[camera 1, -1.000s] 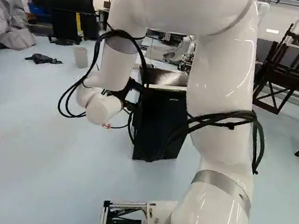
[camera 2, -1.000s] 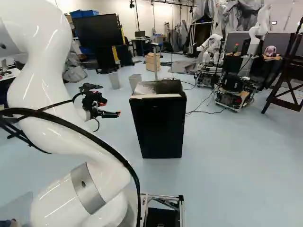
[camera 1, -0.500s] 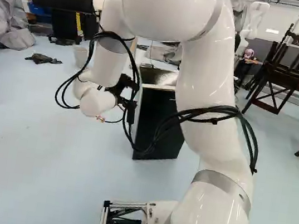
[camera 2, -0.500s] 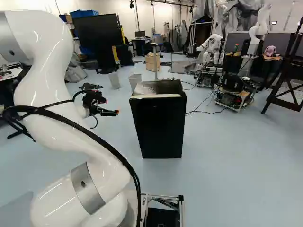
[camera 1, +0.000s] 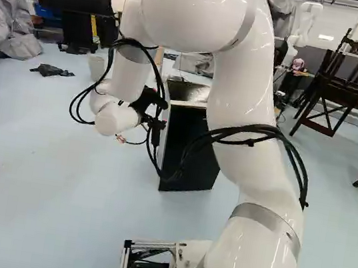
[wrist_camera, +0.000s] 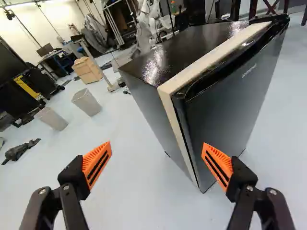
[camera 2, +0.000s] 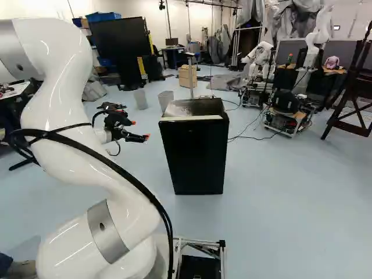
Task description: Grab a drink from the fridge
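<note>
In the right base view my gripper (camera 2: 141, 130) hangs in the air to the left of the black fridge (camera 2: 195, 156), clear of it. The wrist view shows the gripper (wrist_camera: 157, 154) wide open, nothing between its orange-padded fingers. Ahead of it stands the fridge (wrist_camera: 144, 91), seen at a corner, its dark door (wrist_camera: 232, 108) closed against a pale edge strip. One finger overlaps the door's lower front in that view; no contact can be made out. The fridge's inside is hidden and no drink can be seen.
Two pale bins (camera 2: 140, 99) and a wooden box (camera 2: 187, 76) stand behind the fridge. Dark cloth (camera 1: 52, 71) lies on the floor. Another robot (camera 2: 285, 110) stands back right, cables trailing, near a dark wooden chair (camera 1: 337, 90).
The arm has shifted: its upper part and the gripper moved left in the left base view, and its upper bend moved right in the right one. The base and fridge have stayed put.
</note>
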